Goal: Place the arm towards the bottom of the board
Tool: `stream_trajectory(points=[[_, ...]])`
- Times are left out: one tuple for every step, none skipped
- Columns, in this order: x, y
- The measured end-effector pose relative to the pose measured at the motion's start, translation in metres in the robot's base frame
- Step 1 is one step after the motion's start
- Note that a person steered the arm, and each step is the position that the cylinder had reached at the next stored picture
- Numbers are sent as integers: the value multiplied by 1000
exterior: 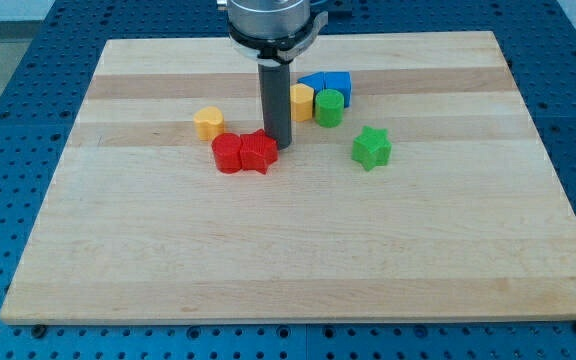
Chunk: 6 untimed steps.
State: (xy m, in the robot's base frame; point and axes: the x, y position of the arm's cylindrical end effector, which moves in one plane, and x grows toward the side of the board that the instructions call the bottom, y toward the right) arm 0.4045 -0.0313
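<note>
Dark rod's tip (279, 147) is set against the red star-shaped block (259, 152), nearer the pale wooden desk's (288, 260) top edge; no pincer is fitted.

Desk (268, 260): carries all the blocks, which sit in its top half, around the middle.
My tip (280, 147): on the desk, touching the right side of the red block (259, 151).
Red pair: red cylinder (228, 154) touches the red block's left side.
Yellow heart (208, 122): apart, toward the desk's top-left corner from the red pair.
Top cluster: yellow block (301, 101), green cylinder (329, 107) to its right, blue block (330, 82) behind both, nearest the top edge.
Green star (371, 148): alone, toward the right edge.
</note>
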Motion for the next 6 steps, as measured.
stream_trajectory(points=[[0, -2], [2, -2], [5, -14], [4, -31], [9, -31], [12, -31]])
